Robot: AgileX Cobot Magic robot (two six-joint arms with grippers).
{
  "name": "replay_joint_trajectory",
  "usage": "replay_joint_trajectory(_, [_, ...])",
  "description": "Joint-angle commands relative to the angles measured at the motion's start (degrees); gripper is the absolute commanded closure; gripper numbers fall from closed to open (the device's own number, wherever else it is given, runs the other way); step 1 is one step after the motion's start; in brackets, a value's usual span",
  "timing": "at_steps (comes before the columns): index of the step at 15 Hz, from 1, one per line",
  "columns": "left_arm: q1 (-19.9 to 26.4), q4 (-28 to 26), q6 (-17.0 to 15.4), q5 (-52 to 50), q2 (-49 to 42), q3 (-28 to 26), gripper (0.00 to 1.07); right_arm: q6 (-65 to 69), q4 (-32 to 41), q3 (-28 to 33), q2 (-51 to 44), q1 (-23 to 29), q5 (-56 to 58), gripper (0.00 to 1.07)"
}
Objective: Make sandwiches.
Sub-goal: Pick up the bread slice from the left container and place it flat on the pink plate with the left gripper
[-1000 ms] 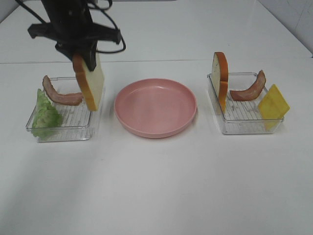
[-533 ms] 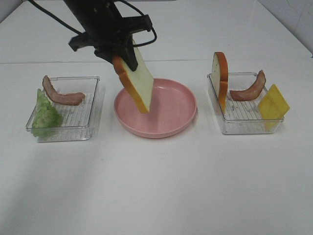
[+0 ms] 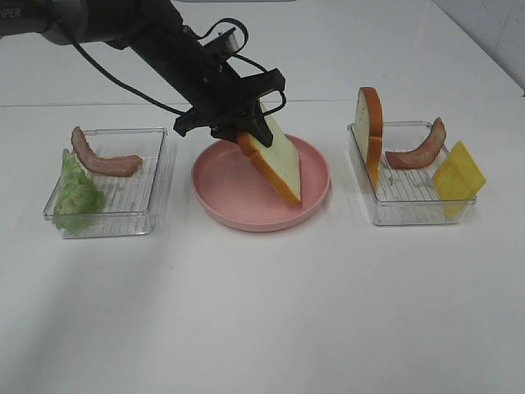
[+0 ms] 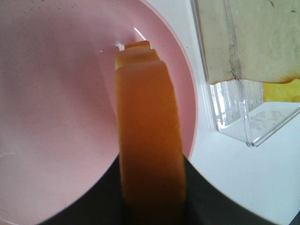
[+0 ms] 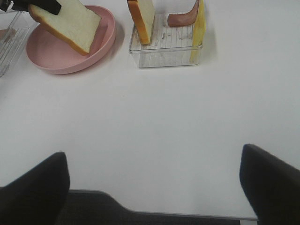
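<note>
My left gripper [image 3: 244,131] is shut on the top edge of a white bread slice [image 3: 276,162] with an orange-brown crust [image 4: 149,140]. The slice hangs tilted over the right half of the round pink plate [image 3: 238,216], its lower corner close to the plate's floor. A second bread slice [image 3: 370,135] stands upright in the right clear tray [image 3: 410,213], together with a bacon strip [image 3: 417,153] and a yellow cheese square [image 3: 458,175]. Lettuce [image 3: 78,194] and another bacon strip [image 3: 103,161] lie in the left clear tray [image 3: 156,176]. My right gripper [image 5: 152,187] stands open above bare table.
The left arm and its cables [image 3: 148,33] reach in from the back left, above the space between the left tray and the plate. White table [image 3: 262,312] spreads in front of the plate and trays. The right arm is outside the exterior high view.
My left gripper has carried the bread slice rightward from above the left tray to over the plate, lowering and tilting it more. The right gripper has stayed put.
</note>
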Motion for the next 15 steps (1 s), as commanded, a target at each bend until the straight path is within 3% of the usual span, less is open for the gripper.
replay_joint_trajectory(1, [-0.34, -1.55, 0.34, -1.20, 1.32, 0.06, 1.07, -0.52, 0.40, 0.23, -1.83, -0.17, -0.46, 0.14])
replay_joint_trajectory(3, [-0.34, -1.26, 0.34, -1.20, 1.72, 0.06, 1.06, -0.52, 0.46, 0.23, -1.83, -0.17, -0.46, 0.14])
replay_joint_trajectory(5, [-0.34, -1.20, 0.34, -2.12, 1.78, 0.06, 0.94, -0.52, 0.46, 0.23, -1.83, -0.17, -0.46, 0.14])
replay_joint_trajectory(9, [-0.34, -0.46, 0.34, -2.64, 2.75, 0.06, 0.84, -0.52, 0.46, 0.23, -1.83, -0.17, -0.46, 0.14])
replay_joint_trajectory(12, [-0.34, 0.80, 0.23, -2.64, 2.64, 0.06, 0.51, -0.52, 0.46, 0.23, -1.83, -0.17, -0.46, 0.14])
replay_joint_trajectory(14, [-0.34, 6.19, -3.21, -1.26, 1.95, 0.06, 0.25, -0.52, 0.46, 0.23, -1.83, -0.17, -0.46, 0.14])
replay_joint_trajectory(15, [-0.34, 9.17, -4.24, -0.74, 1.03, 0.06, 0.24, -0.52, 0.46, 0.23, -1.83, -0.17, -0.46, 0.14])
